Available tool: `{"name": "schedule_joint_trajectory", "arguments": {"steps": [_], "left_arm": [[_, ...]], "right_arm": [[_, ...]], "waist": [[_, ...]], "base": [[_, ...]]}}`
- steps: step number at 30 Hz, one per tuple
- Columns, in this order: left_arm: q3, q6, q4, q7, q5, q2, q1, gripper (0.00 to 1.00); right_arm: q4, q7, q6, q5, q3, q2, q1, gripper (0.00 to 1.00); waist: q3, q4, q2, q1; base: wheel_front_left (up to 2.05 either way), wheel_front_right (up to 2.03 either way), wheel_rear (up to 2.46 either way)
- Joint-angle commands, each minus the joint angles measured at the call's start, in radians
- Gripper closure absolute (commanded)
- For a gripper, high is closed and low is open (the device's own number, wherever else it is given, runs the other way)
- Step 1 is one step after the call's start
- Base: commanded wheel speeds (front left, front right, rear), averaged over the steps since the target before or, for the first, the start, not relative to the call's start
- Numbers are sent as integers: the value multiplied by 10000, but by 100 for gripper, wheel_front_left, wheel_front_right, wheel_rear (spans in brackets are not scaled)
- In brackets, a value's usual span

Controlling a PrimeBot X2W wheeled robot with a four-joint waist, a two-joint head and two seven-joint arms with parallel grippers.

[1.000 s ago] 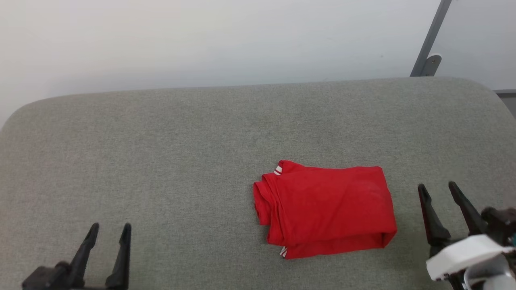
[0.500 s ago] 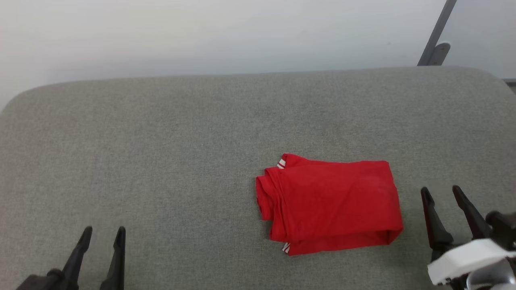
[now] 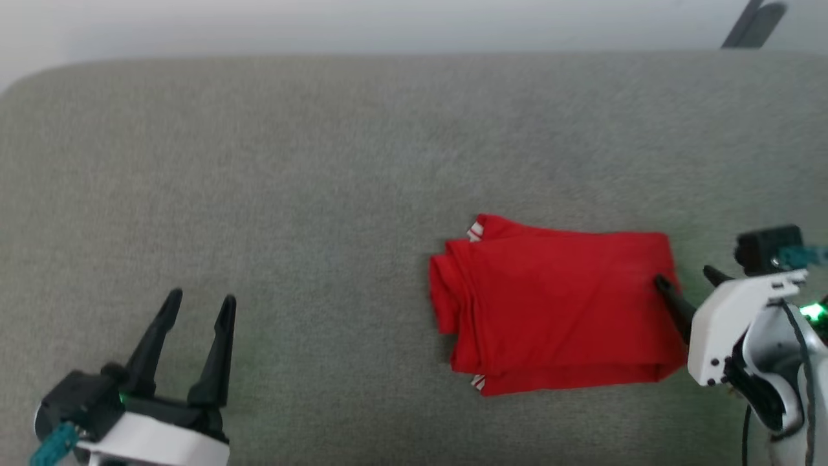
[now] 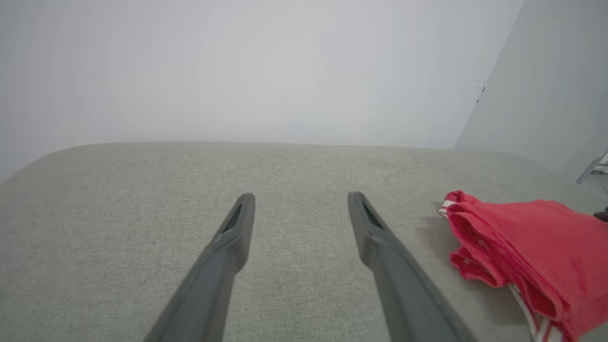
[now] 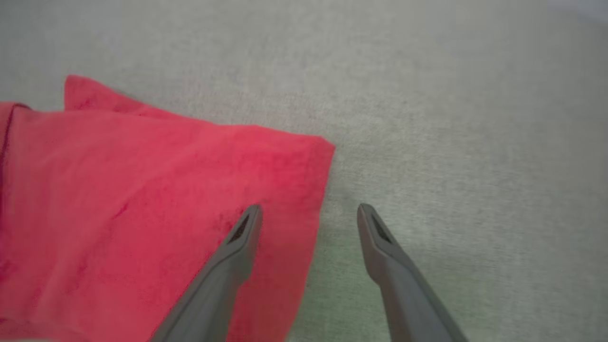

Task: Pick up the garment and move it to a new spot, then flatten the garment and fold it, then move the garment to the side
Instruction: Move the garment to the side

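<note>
The right claw stood wide open at the folded garment's right edge.
One finger was over the red cloth, one over the grey table; it held nothing. The left claw, also open and empty, was well apart. The garment lay in a neat folded block, so folding looked done. Moving it aside looked left to do.

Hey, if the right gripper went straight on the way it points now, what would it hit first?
Probably the folded red jersey: the right gripper, open, straddles its edge, one finger over the cloth, the other over the grey padded surface. Height above them is unclear.
</note>
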Motion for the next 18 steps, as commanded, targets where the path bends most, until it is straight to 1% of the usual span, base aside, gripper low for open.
{"name": "schedule_joint_trajectory", "arguments": {"steps": [1, 3, 6, 9, 11, 12, 13, 14, 18], "left_arm": [[-21, 23, -8, -50, -98, 58, -171, 0], [-127, 23, -8, -50, -183, 132, -422, 0], [-226, 23, -12, -50, -271, 248, -712, 0], [-345, 23, -65, -50, -341, 324, -944, 0], [-417, 23, -84, -51, -394, 352, -1103, 0], [-457, 23, -82, -51, -417, 376, -1164, 0], [-485, 23, -71, -51, -419, 415, -1217, 0], [-495, 23, -63, -51, -434, 453, -1273, 0], [-617, 23, -78, -51, -518, 644, -1487, 0]], "right_arm": [[-17, 303, -5, -50, -15, 1, -151, 0], [-45, 1299, -7, -100, 52, -46, -314, 0], [-189, 2543, -5, -90, -192, 198, -385, 0], [-320, 3329, -5, -230, -424, 511, -257, 0], [-404, 3525, -5, -297, -506, 763, -191, 0], [-428, 3589, -5, -342, -500, 861, -157, 54], [-462, 3617, -5, -399, -501, 969, -130, 85], [-509, 3592, -5, -431, -553, 1109, -124, 100], [-714, 3317, -19, -500, -771, 1318, -89, 100]], "waist": [[378, 224, 0, 0], [600, 326, 0, 0], [875, 473, 0, 0], [1140, 583, 0, 0], [1297, 610, 0, 0], [1357, 606, 0, 0], [1412, 587, 0, 0], [1461, 547, 0, 0], [1603, 272, 0, 0]], "base": [[0, 0, 0], [0, 0, 0], [0, 0, 0], [0, 0, 0], [0, 0, 0], [0, 0, 0], [0, 0, 0], [0, 0, 0], [0, 0, 0]]}}
